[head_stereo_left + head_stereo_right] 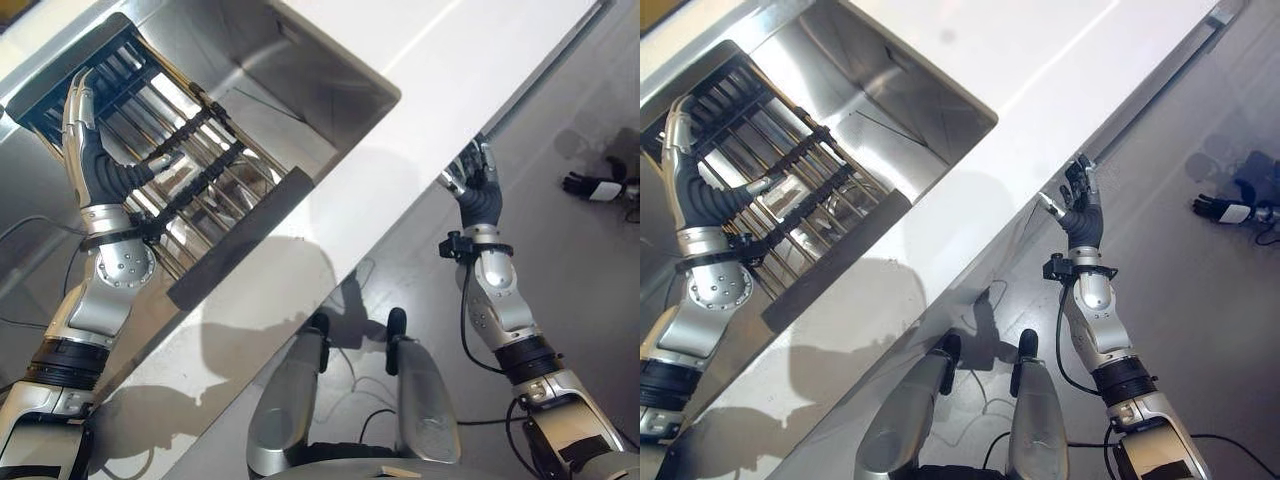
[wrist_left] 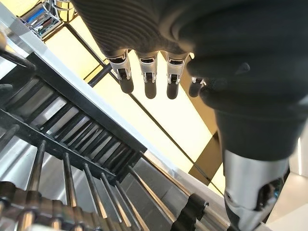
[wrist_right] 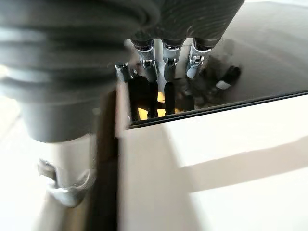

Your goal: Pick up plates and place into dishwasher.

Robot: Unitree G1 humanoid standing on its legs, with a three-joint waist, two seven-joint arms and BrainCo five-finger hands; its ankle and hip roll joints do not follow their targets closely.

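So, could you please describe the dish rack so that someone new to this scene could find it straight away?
Start at the long white counter and find the steel basin sunk into it. The dish rack lies at the basin's end near the left hand, which is raised over it with straight fingers. Its parallel metal rods and black toothed strips set it apart from the basin's smooth walls.

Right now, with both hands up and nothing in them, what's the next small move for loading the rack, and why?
Probably draw the left hand back off the dish rack and turn to find a plate. Its fingers are straight and hold nothing above the rack's bare rods, and the right hand hangs open beside the white counter's edge, also holding nothing. I see no plate, so I can't say which way to reach.
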